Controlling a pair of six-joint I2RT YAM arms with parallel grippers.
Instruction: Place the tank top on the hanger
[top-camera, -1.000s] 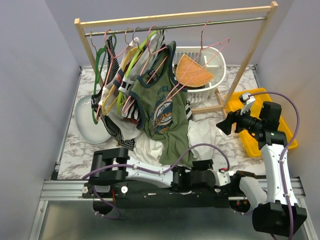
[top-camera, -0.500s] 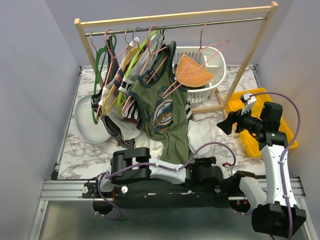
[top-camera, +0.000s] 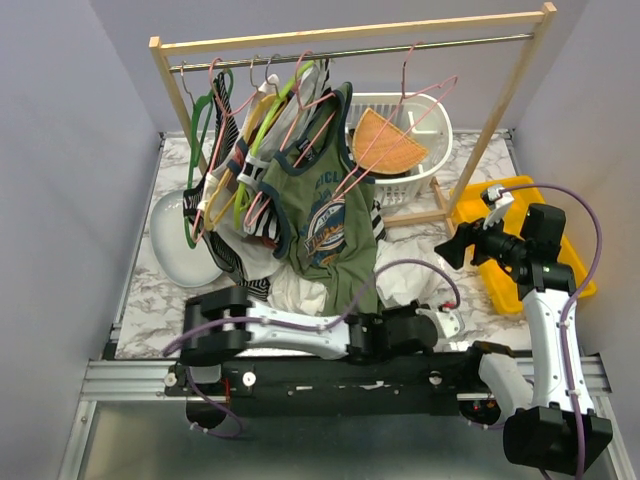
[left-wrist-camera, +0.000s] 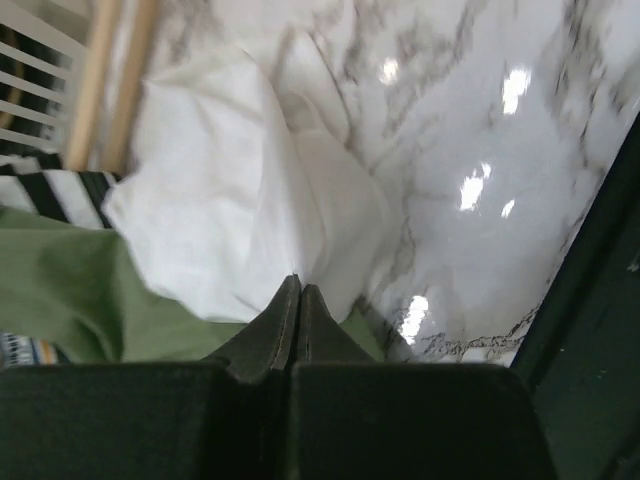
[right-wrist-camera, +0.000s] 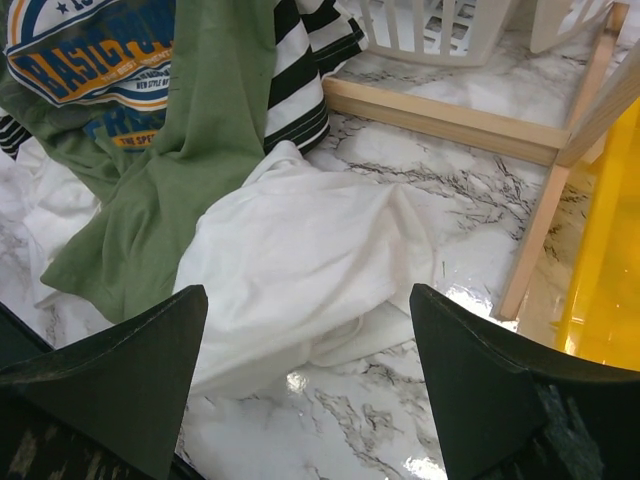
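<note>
White marble-patterned table, plain grey walls on three sides.

Left gripper: jaws pressed together with no gap at the tips. The tips sit at the lower edge of the plain white tank top, bottom centre of the left wrist view. Whether any cloth is nipped between them cannot be told.

Right gripper: jaws spread wide, holding nothing, poised above the same garment.

The tank top lies crumpled on the marble, centre-right in the overhead view. Its left part lies over the hem of the olive-green printed tank top, which drapes down from the rail. A black-and-white striped cloth hangs just beyond it.

Further out stand the wooden clothes rack with a metal rail and, behind its foot bar, a white slatted plastic basket holding an orange cloth. A yellow plastic bin sits at the right edge, under the right arm.

Upper right of centre — the thin pink wire hanger hangs on the rail, tilted, well apart from the white top. To its left is a bunch of garments with a thick lime-green hanger and a dark green hanger. A white bowl rests at the left.
</note>
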